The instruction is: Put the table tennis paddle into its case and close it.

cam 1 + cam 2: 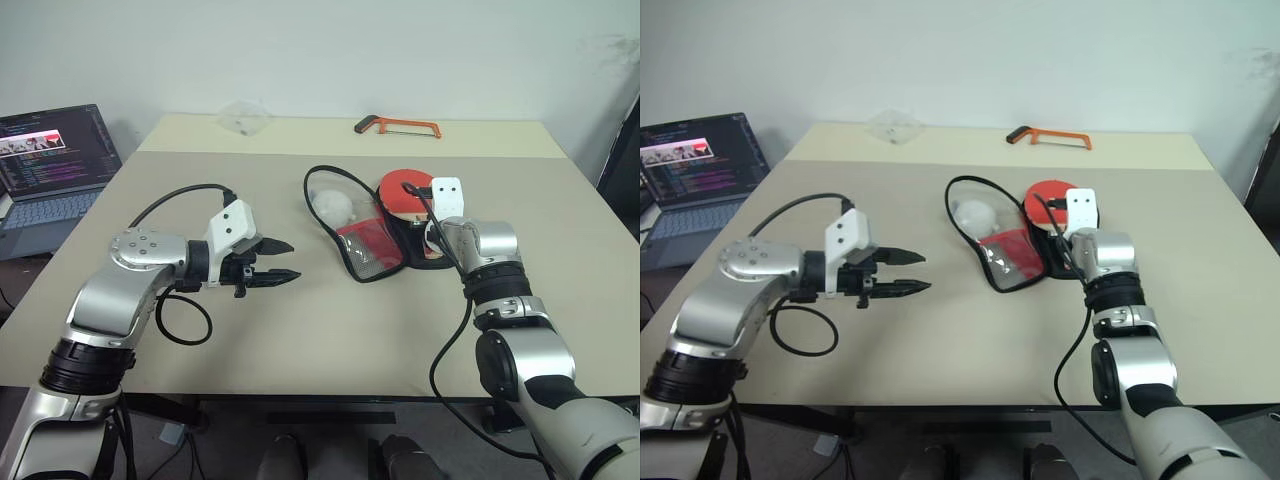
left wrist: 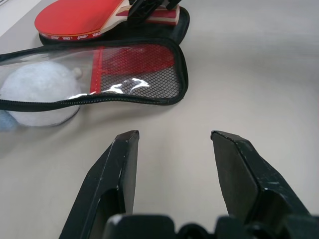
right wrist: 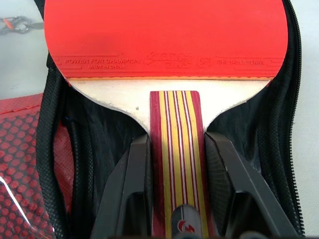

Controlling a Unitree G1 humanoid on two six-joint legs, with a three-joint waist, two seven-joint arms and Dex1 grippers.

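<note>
Holding the table tennis paddle (image 3: 167, 59) by its striped wooden handle, my right gripper (image 3: 174, 164) has a finger pressed against each side of the wood. The red face lies over the black lining of the case (image 1: 365, 235), which is spread open on the table (image 1: 300, 340), its red mesh flap folded out to my left and the pale plush ball (image 2: 42, 92) lying under the clear part of that flap. So I'm in the placing step: the paddle looks set down inside the open half, though I can't tell whether it sits fully within the zip line. My left gripper (image 2: 172, 149) hovers above bare table just short of the flap, fingers parted and empty.

Next, I judge, my right fingers must let go of the handle and back out without dragging the paddle along. Then the flap has to fold over the bat, and the zip run round. The soft flap may slump, so the left gripper should steady it.
</note>
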